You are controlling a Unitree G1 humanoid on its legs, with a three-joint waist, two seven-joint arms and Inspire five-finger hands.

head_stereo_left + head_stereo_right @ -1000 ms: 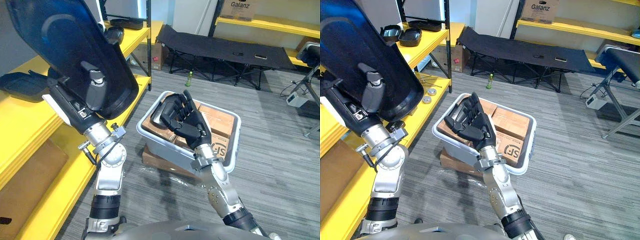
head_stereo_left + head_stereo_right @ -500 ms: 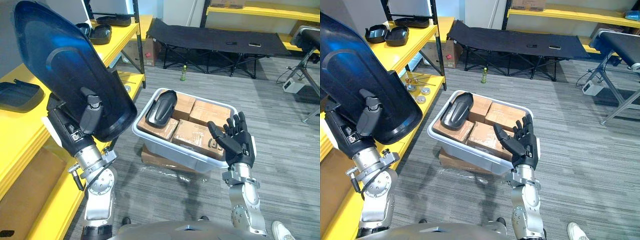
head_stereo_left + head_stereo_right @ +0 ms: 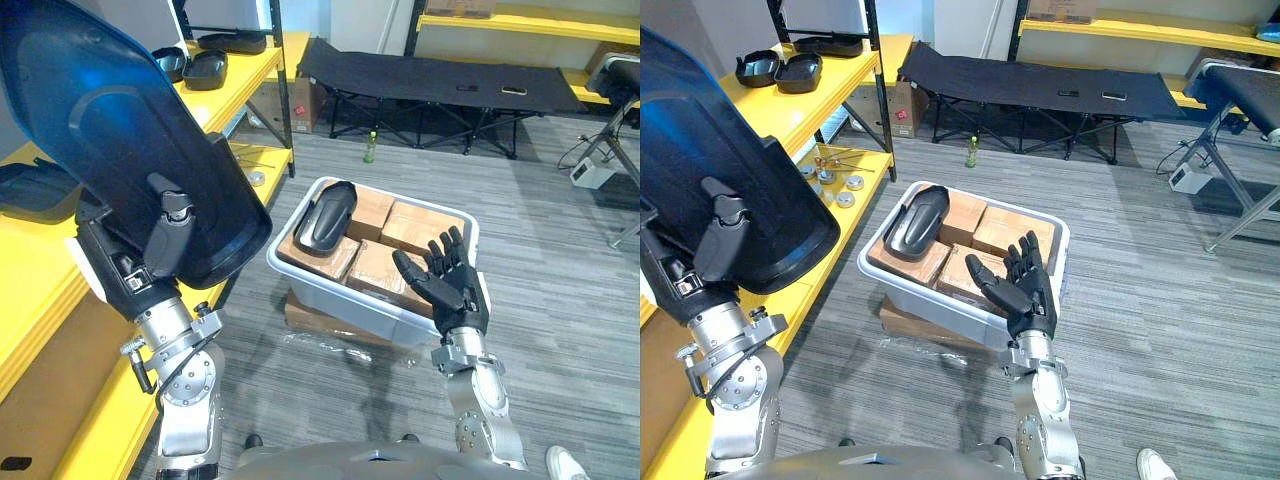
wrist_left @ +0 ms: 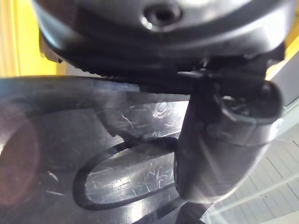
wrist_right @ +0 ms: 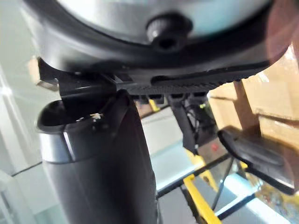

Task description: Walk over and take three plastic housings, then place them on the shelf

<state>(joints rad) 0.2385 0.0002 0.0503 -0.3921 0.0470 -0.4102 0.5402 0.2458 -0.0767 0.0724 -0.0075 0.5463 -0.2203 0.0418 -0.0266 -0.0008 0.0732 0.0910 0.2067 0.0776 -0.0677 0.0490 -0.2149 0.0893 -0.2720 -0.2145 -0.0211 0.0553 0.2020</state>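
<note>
My left hand point(image 3: 165, 225) is raised at the left, shut on a large black plastic housing point(image 3: 110, 150) that it holds upright beside the yellow shelf point(image 3: 60, 270). In the left wrist view the thumb point(image 4: 219, 140) presses on the housing's scratched face point(image 4: 70, 130). A smaller black housing point(image 3: 325, 212) lies on cardboard boxes in a grey bin point(image 3: 340, 300) on the floor. My right hand point(image 3: 450, 290) hovers open and empty over the bin's near right corner, palm toward the housing. More black housings rest on the shelf's far end point(image 3: 205, 65) and near part point(image 3: 30, 185).
The bin sits on a flat cardboard box point(image 3: 320, 322). Behind it stand a black folding cot point(image 3: 440, 80) and a green bottle point(image 3: 369, 147). Small metal parts point(image 3: 840, 180) lie on the lower shelf board. A metal stand point(image 3: 625, 150) is at the right, and a person's shoe point(image 3: 1155, 465) at the bottom right.
My right hand has left the housing in the bin, swung out to the right, then come back a little toward the bin. The left hand keeps its housing raised. The camera has shifted.
</note>
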